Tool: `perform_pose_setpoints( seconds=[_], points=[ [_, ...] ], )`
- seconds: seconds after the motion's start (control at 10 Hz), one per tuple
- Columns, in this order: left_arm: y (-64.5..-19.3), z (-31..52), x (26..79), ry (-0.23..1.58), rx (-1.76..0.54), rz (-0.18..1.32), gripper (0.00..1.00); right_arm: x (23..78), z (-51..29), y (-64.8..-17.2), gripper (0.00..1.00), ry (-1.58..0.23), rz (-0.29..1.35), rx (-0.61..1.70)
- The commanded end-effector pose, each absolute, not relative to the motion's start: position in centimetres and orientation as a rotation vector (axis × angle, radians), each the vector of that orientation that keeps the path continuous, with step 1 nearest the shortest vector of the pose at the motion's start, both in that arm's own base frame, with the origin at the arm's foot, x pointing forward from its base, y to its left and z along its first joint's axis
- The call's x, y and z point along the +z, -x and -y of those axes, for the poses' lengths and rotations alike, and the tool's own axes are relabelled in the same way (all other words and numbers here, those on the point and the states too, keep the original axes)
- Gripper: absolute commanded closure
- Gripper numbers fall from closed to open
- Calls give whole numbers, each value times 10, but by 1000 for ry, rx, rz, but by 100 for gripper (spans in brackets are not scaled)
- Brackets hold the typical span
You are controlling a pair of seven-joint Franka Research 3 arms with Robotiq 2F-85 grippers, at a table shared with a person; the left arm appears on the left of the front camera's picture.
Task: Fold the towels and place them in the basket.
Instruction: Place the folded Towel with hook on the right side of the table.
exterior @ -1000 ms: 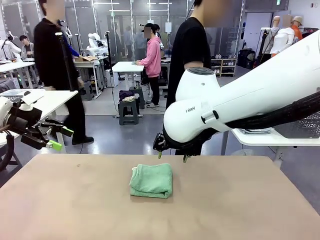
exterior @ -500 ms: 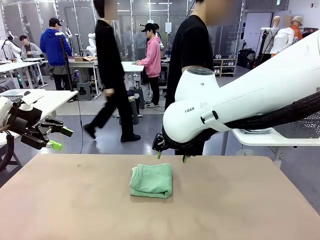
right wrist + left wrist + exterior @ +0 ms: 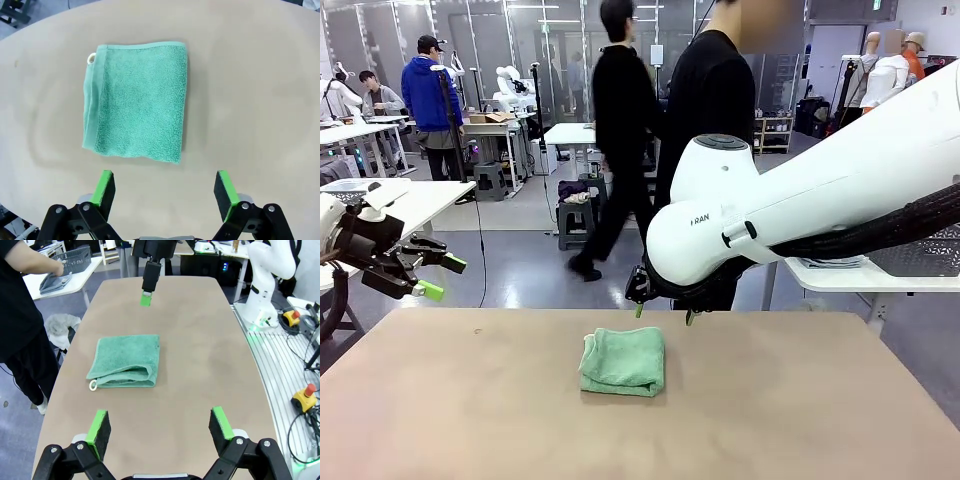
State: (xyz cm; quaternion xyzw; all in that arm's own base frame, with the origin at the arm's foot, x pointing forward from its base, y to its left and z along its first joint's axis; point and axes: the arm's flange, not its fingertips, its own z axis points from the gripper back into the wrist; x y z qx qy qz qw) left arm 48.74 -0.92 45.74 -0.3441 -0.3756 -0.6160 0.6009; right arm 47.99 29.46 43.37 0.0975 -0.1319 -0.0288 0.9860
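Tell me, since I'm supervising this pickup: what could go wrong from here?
1. The towel lies folded with loose layers along one edge. The open right gripper near it might pinch only the top layer and pull the fold apart.
2. The basket stands on a side table beside the person, whose hand is close to it. A carry there could meet that arm.

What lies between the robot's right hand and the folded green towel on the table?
Nothing: just bare table separates the open right hand from the towel, as the right wrist view shows; the left wrist view agrees.
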Motion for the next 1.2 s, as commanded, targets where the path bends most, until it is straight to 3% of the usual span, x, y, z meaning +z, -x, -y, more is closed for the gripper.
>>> perform_pose_setpoints(
  seconds=[0.0,0.3,1.1],
  points=[
    [-486,9,459,788,-1426,876,0,434,-297,-481,0,-203,271,-62],
    [-486,9,459,788,-1426,876,0,434,-295,-480,0,-196,265,-58],
    [-486,9,459,788,-1426,876,0,342,-297,-538,0,-194,200,-116]
  ],
)
